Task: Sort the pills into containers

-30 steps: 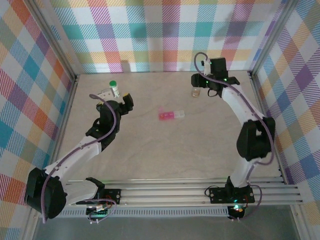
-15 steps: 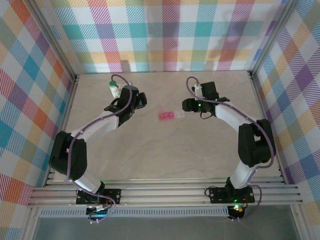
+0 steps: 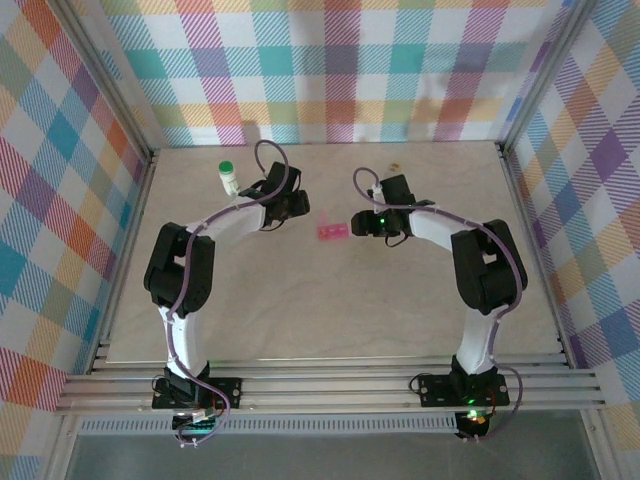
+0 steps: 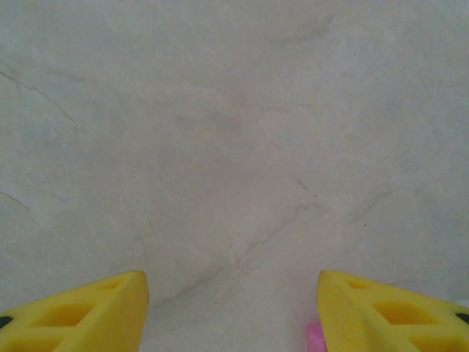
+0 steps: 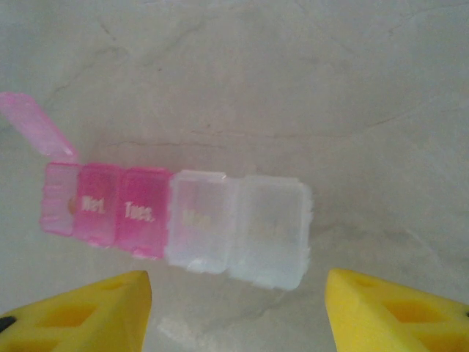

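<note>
Checked walls (image 3: 330, 60) ring a largely bare desk (image 3: 300, 310) — pink pill box (image 3: 332, 231) lies mid-desk between left gripper (image 4: 231, 312) and right gripper (image 5: 238, 308), both jaws apart, empty; green-capped bottle (image 3: 229, 177) near far-left edge.

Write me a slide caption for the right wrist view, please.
Open right gripper facing the pink-and-clear pill box on the pale table, its far-left lid flipped up.

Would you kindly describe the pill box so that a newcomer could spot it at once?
Find the beige table, then its middle. The pill box lies flat there: a slim strip of compartments, pink at one end, clear at the other, unlike the green-capped white bottle.
</note>
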Controlling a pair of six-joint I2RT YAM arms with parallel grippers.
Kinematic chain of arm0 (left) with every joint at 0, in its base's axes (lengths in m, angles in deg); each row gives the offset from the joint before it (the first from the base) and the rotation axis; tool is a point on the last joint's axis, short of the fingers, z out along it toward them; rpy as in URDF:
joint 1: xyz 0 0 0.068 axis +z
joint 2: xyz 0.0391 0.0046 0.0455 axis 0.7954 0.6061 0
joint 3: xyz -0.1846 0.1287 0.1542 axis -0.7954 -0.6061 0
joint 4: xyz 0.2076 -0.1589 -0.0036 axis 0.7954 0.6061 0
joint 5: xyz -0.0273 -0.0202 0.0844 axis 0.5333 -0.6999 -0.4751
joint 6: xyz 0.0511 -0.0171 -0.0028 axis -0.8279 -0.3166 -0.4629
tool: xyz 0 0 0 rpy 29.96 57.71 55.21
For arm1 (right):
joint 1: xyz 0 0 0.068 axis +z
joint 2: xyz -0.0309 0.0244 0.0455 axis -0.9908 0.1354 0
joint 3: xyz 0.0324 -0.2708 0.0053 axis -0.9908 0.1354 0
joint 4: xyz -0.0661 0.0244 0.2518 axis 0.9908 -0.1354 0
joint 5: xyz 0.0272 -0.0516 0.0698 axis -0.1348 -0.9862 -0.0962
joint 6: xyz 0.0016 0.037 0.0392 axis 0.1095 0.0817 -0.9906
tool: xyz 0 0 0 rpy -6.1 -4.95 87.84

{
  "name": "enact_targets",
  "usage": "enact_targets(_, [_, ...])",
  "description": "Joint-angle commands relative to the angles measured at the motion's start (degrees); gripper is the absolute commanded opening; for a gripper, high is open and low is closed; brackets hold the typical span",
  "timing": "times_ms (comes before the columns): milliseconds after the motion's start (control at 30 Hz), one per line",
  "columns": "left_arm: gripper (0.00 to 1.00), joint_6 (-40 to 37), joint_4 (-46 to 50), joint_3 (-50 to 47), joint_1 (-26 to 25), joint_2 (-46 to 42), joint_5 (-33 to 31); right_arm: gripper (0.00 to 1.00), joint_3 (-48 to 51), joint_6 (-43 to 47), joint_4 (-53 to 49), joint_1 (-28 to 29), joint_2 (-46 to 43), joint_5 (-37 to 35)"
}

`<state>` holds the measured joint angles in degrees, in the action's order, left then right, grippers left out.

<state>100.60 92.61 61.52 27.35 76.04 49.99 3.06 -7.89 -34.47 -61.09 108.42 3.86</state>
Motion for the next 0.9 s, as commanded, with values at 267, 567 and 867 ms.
enact_targets(267, [0.6,-0.6,0.0,-1.3,0.7,-0.1,2.4,0.64,-11.7,6.8,-6.3,0.0,8.6,1.7])
enact_targets(567, [0.59,-0.8,0.0,-1.4,0.7,0.1,2.6,0.57,-11.2,4.9,-7.5,0.1,10.8,1.4])
enact_targets(867, [0.58,0.6,0.0,-1.1,0.7,0.7,4.3,0.54,-5.3,2.6,-4.2,0.6,10.0,0.8])
